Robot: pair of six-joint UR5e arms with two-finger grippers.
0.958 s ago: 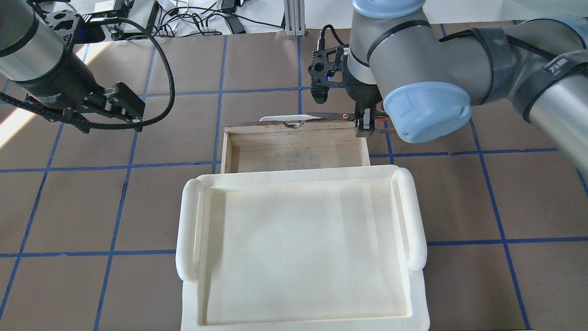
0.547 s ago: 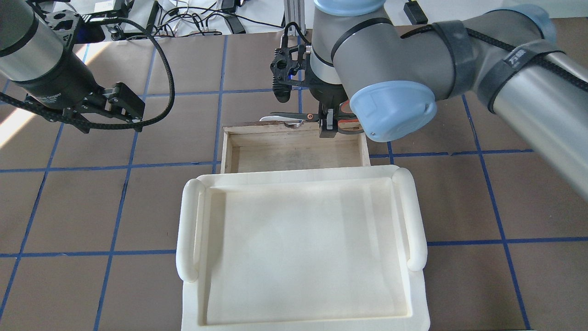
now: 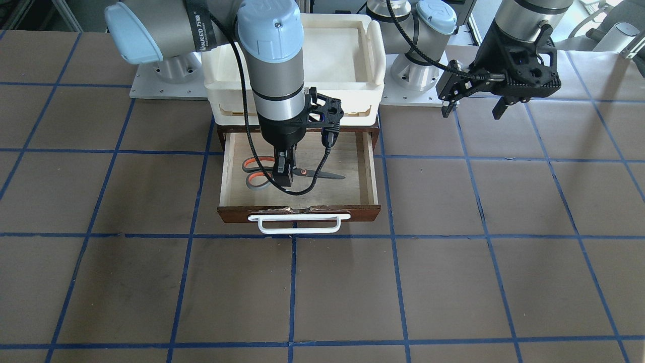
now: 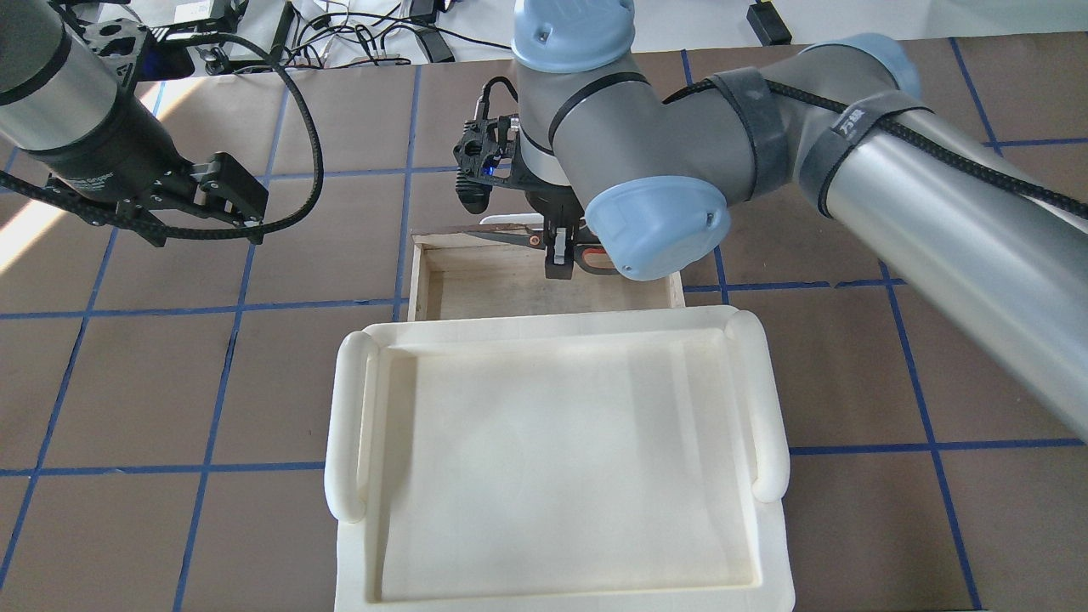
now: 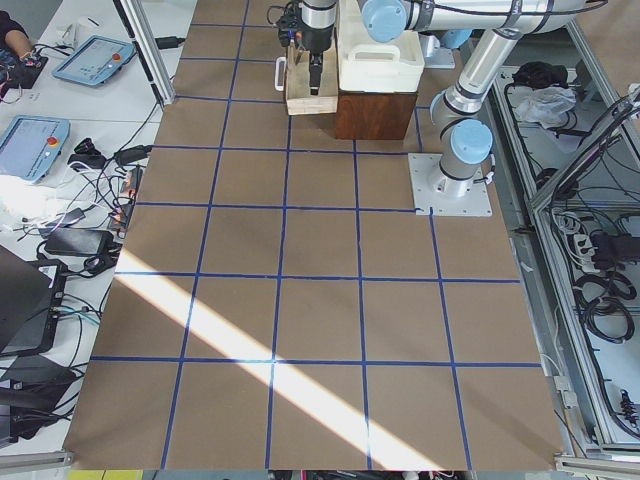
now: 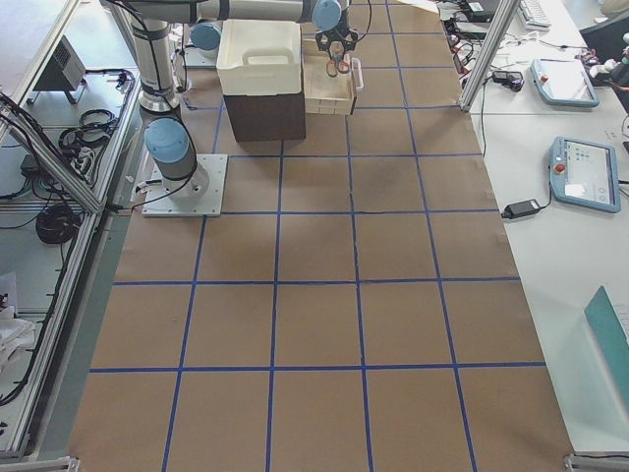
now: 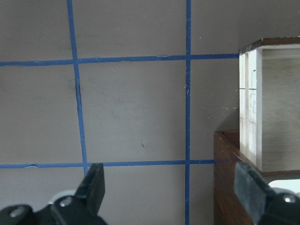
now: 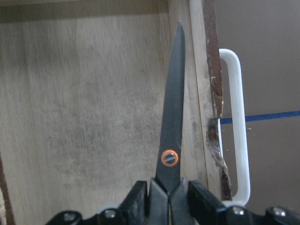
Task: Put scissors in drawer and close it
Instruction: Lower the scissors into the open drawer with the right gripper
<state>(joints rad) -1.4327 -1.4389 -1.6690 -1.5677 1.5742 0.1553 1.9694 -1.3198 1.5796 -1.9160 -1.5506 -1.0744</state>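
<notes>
The drawer [image 3: 302, 212] stands pulled out of a dark wooden cabinet, its pale plywood floor [image 4: 476, 293] bare and its white loop handle [image 3: 297, 225] facing away from the robot. My right gripper [image 3: 283, 177] hangs over the drawer, shut on the scissors [image 3: 325, 175] just behind their orange pivot. The grey and orange handles [image 3: 253, 180] point one way along the drawer and the dark blades the other. In the right wrist view the scissors [image 8: 173, 103] run along the inside of the chipped front wall. My left gripper [image 4: 238, 200] hovers open and empty, off to the drawer's left side.
A cream-white plastic tray [image 4: 348, 425] sits on top of the cabinet, right behind the drawer. The left wrist view shows the drawer's side wall [image 7: 248, 108] and the cabinet's corner [image 7: 227, 183] beside brown table with blue grid lines. Cables and tablets lie beyond the table's edges.
My right arm has carried the scissors leftward in the overhead view, from the drawer's front right corner to over its middle. The left arm has not moved.
</notes>
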